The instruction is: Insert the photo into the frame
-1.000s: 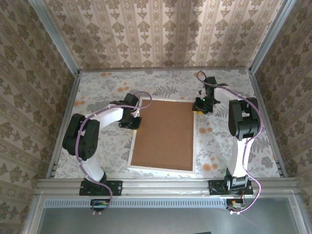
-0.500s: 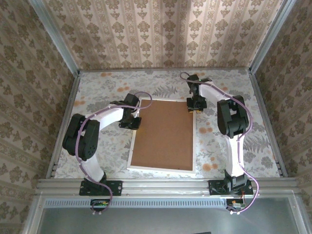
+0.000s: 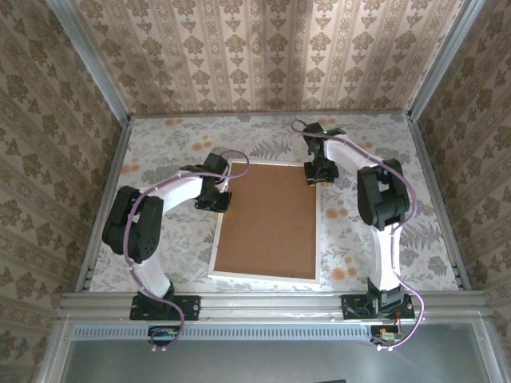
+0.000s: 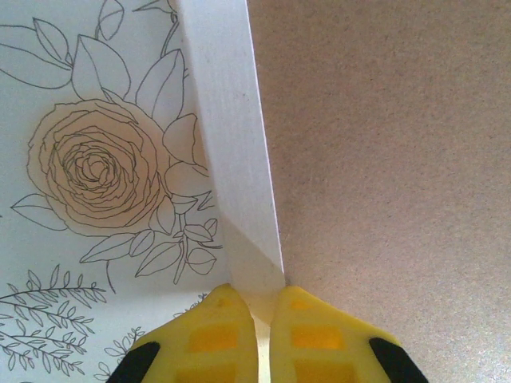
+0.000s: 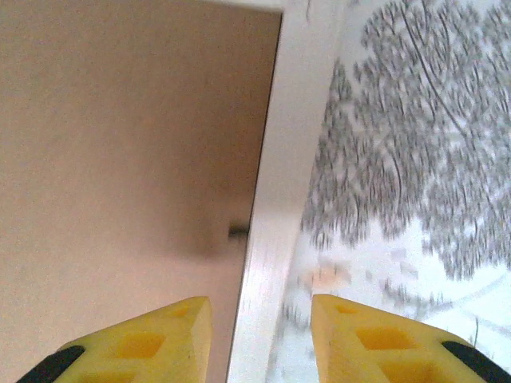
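Note:
The frame (image 3: 263,276) lies flat mid-table, its white rim around a plain brown backing board (image 3: 271,219). The photo is hidden. My left gripper (image 3: 223,194) sits at the frame's far left edge. In the left wrist view its yellow fingers (image 4: 215,331) are shut on the white rim (image 4: 227,144), beside the board (image 4: 383,159). My right gripper (image 3: 317,177) hovers at the frame's far right corner. In the right wrist view it (image 5: 261,307) stands open, one finger over the board (image 5: 120,159), the other over the tablecloth, with the rim (image 5: 275,199) between them and untouched.
A floral tablecloth (image 3: 359,231) covers the table, with patterned walls on three sides and metal rails (image 3: 271,302) along the near edge. A small dark tab (image 5: 238,231) sits at the board's right edge. Bare cloth lies on both sides of the frame.
My right gripper has turned almost in place at the frame's far right corner, and its jaws have widened. The left gripper and the frame have not moved.

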`<state>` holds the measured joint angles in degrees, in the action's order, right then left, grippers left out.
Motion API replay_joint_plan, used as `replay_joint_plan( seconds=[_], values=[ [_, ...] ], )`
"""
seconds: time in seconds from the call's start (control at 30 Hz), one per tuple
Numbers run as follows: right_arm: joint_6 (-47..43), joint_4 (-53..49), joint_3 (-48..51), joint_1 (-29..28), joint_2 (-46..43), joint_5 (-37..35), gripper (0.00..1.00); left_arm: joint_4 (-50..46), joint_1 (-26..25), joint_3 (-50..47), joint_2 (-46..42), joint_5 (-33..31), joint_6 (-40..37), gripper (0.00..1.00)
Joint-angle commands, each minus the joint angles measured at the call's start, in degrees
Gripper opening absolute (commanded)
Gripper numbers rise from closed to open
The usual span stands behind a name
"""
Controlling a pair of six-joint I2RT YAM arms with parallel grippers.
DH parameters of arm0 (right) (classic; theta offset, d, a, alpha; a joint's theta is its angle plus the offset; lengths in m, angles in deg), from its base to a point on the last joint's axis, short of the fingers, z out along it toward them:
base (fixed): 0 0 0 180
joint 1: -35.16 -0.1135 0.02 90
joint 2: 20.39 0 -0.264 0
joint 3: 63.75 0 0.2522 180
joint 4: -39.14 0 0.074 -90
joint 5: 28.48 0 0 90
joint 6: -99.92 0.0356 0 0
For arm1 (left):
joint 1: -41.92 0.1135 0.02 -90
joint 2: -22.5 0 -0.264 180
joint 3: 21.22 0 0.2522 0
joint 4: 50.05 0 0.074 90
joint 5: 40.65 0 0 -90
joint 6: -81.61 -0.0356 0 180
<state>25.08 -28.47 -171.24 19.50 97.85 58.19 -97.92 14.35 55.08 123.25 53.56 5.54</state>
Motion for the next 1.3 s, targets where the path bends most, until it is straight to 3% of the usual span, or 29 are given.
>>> replay_joint_plan(
  seconds=[0.0,0.17,0.37,0.6,1.27],
  values=[
    [1.13,2.55,6.67,3.38,-12.32,11.06,0.41,-3.20,-1.18,-0.96,1.09,-1.27,-0.57,0.07],
    [3.78,7.11,22.85,5.29,-21.19,17.19,0.38,-3.40,-1.16,-0.85,1.29,-1.92,0.03,0.07],
    [5.50,12.65,32.12,4.97,-20.40,26.75,0.34,-3.86,-1.17,-0.33,1.03,-1.91,-0.13,0.07],
    [5.35,13.41,36.29,3.85,-19.42,26.90,0.32,-3.86,-1.17,-0.02,1.12,-1.51,-0.13,0.07],
    [1.47,10.95,33.59,5.95,-18.22,27.58,0.29,-3.95,-1.15,-0.50,0.69,-2.01,-0.49,0.07]
  ],
)
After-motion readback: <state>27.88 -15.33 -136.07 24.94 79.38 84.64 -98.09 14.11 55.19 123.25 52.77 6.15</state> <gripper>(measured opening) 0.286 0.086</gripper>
